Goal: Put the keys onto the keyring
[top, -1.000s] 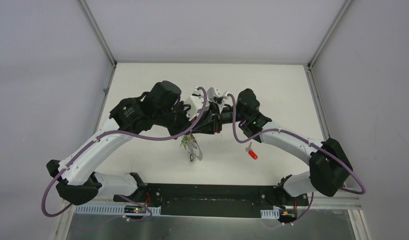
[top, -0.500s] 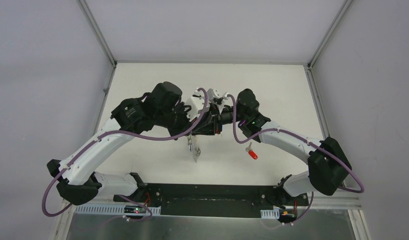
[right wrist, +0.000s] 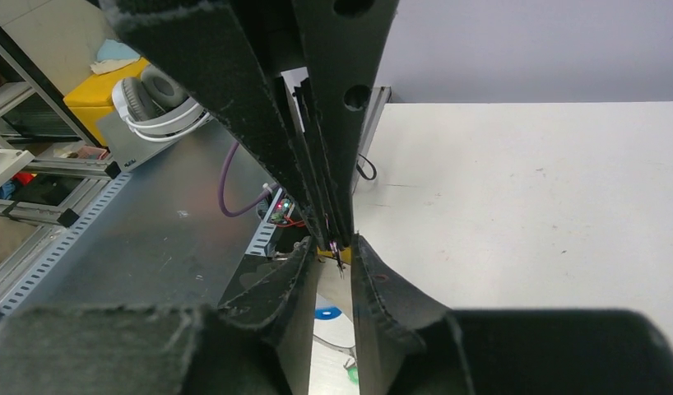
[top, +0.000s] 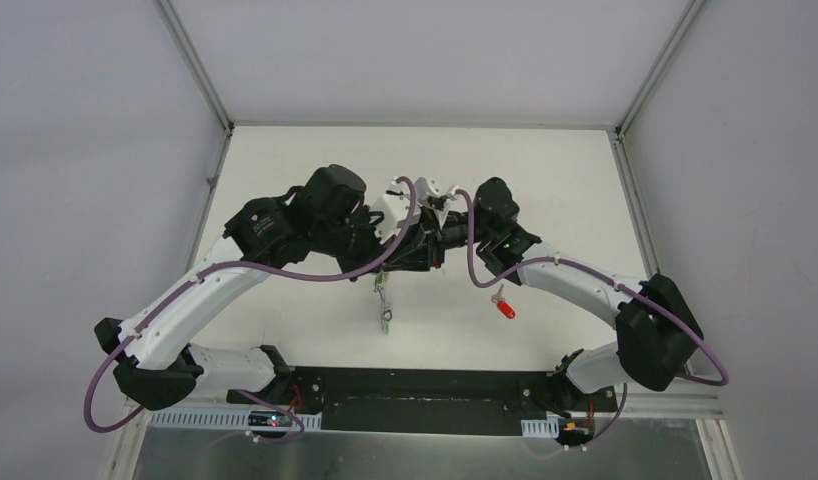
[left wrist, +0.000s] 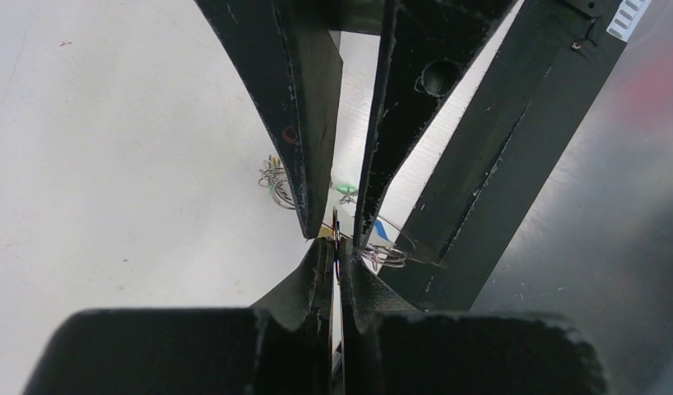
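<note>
The left fingers (left wrist: 307,290) pinch tight on the thin keyring (left wrist: 336,240), which hangs over the white surface (top: 555,180) with keys (top: 385,312) dangling. The right fingers (right wrist: 290,280) are narrow; I cannot tell what they hold. A red key (top: 505,308) lies on the surface. Grey walls (top: 85,150) stand around.

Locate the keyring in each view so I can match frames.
Top external: keyring, a thin edge-on sliver hanging below where the arms meet, picture centre.
Left wrist: dark edge pinched at the tips of the left gripper, centre.
Right wrist: sliver at the tips of the right gripper, lower centre, mostly hidden.
Shared landmark: both grippers meeting tip to tip.
</note>
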